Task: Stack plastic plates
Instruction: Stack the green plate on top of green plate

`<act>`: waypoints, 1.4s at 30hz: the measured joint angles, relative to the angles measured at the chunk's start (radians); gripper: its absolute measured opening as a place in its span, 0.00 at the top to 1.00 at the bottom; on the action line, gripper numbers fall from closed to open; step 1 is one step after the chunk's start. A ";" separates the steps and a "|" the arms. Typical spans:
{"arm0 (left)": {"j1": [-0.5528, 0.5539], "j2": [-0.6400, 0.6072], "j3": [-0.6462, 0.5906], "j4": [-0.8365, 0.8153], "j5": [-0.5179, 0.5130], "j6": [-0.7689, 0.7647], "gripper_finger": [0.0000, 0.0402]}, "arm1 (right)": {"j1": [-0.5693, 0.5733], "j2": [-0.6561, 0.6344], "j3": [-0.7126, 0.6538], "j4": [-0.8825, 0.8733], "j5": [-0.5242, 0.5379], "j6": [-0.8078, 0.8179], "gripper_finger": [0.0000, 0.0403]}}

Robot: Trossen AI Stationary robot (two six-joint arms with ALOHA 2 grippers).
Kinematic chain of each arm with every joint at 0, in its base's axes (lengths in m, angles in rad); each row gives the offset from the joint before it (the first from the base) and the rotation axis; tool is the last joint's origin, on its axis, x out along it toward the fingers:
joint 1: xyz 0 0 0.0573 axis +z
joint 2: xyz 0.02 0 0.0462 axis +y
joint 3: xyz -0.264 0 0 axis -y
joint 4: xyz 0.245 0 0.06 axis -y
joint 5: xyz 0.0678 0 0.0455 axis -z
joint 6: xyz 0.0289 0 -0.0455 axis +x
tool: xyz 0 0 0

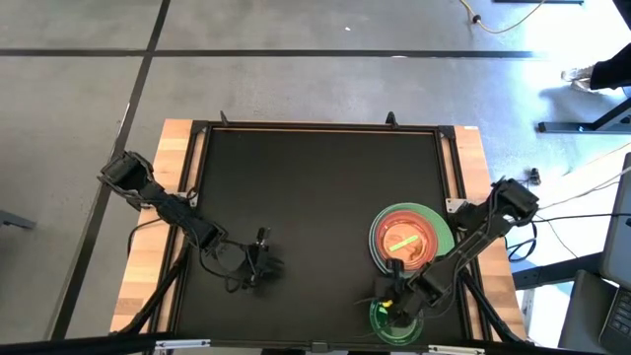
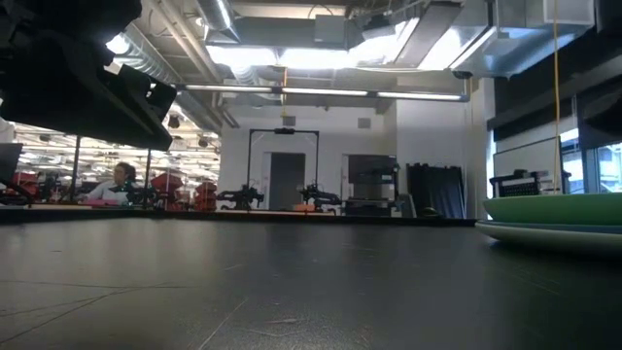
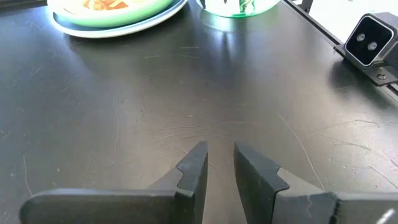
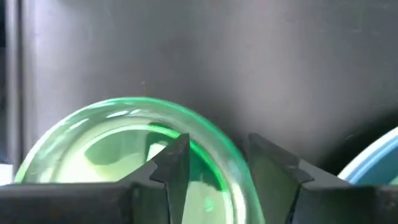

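The high view looks straight down on the table (image 1: 315, 197); the low view looks level across it; both wrist views share the small green plate (image 4: 134, 149).

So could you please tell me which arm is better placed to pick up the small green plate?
Right. The right gripper hangs directly over the small green plate, beside the stack; the left gripper waits across the table.
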 joint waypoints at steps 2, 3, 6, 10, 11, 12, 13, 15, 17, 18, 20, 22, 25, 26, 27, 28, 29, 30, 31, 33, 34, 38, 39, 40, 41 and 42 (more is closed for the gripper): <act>0.000 0.000 0.000 0.000 0.000 0.000 0.82 | 0.000 0.012 0.000 0.001 0.013 -0.021 0.62; 0.000 0.000 0.000 0.000 0.000 0.000 0.82 | 0.000 0.019 0.000 0.000 0.013 -0.024 0.62; 0.000 0.000 0.000 -0.001 0.001 -0.002 0.82 | 0.000 0.046 0.000 0.002 -0.024 -0.024 0.62; 0.000 0.000 0.000 -0.001 0.004 -0.003 0.82 | 0.000 0.063 0.000 0.005 -0.050 -0.031 0.62; 0.000 0.000 0.000 -0.001 0.004 -0.003 0.82 | 0.000 0.065 0.000 0.007 -0.052 -0.040 0.63; 0.000 0.000 0.000 -0.001 0.004 -0.003 0.82 | -0.001 0.066 0.000 0.008 -0.052 -0.047 0.63; 0.000 0.000 0.000 -0.001 0.004 -0.003 0.82 | -0.004 0.066 0.000 0.008 -0.050 -0.052 0.65; 0.000 0.000 0.000 -0.001 0.004 -0.003 0.82 | -0.007 0.066 0.000 0.005 -0.050 -0.054 0.69; 0.000 0.000 0.000 -0.001 0.004 -0.003 0.82 | -0.013 0.066 0.000 0.004 -0.051 -0.055 0.75; 0.000 0.000 0.000 -0.001 0.004 -0.003 0.82 | -0.012 0.066 0.000 0.002 -0.052 -0.058 0.79; 0.000 0.000 0.000 -0.001 0.004 -0.003 0.82 | -0.013 0.066 0.000 0.002 -0.054 -0.073 0.86; 0.000 0.000 0.000 -0.001 0.004 -0.003 0.82 | -0.014 0.066 0.000 0.006 -0.055 -0.080 0.94; 0.000 0.000 0.000 -0.001 0.004 -0.003 0.82 | -0.014 0.065 0.001 0.013 -0.057 -0.091 0.98; 0.000 0.000 0.000 -0.001 0.004 -0.003 0.82 | -0.014 0.065 0.001 0.014 -0.057 -0.093 0.98; 0.000 0.000 0.000 -0.001 0.004 -0.003 0.82 | -0.014 0.065 0.001 0.013 -0.056 -0.094 0.97; 0.000 0.000 0.000 -0.001 0.004 -0.003 0.82 | -0.014 0.065 0.001 0.013 -0.055 -0.094 0.97; 0.000 0.000 0.000 -0.001 0.004 -0.003 0.82 | -0.014 0.060 0.001 0.012 -0.055 -0.094 0.98; 0.000 0.000 0.000 -0.001 0.004 -0.004 0.82 | -0.014 0.055 0.001 0.011 -0.056 -0.094 0.99; 0.000 0.000 0.000 -0.001 0.004 -0.004 0.82 | -0.015 0.046 0.001 0.008 -0.055 -0.094 0.99; 0.000 0.000 0.000 -0.001 0.004 -0.004 0.82 | -0.019 0.022 -0.001 -0.002 -0.044 -0.094 0.99; 0.000 0.000 0.000 -0.001 0.004 -0.004 0.82 | -0.018 0.005 -0.002 -0.007 -0.032 -0.094 0.99; 0.000 0.000 0.000 -0.001 0.004 -0.004 0.82 | -0.018 -0.084 -0.001 -0.060 0.030 -0.093 1.00; -0.002 0.000 0.000 -0.001 0.004 -0.004 0.82 | -0.018 -0.107 -0.001 -0.089 0.048 -0.090 1.00; -0.002 0.000 0.000 -0.001 0.004 -0.004 0.82 | -0.018 -0.130 -0.001 -0.116 0.065 -0.082 1.00; -0.002 0.000 0.000 -0.001 0.004 -0.004 0.82 | -0.018 -0.158 -0.001 -0.145 0.082 -0.072 1.00; -0.002 0.000 0.000 -0.001 0.004 -0.004 0.82 | -0.018 -0.189 -0.001 -0.178 0.104 -0.062 1.00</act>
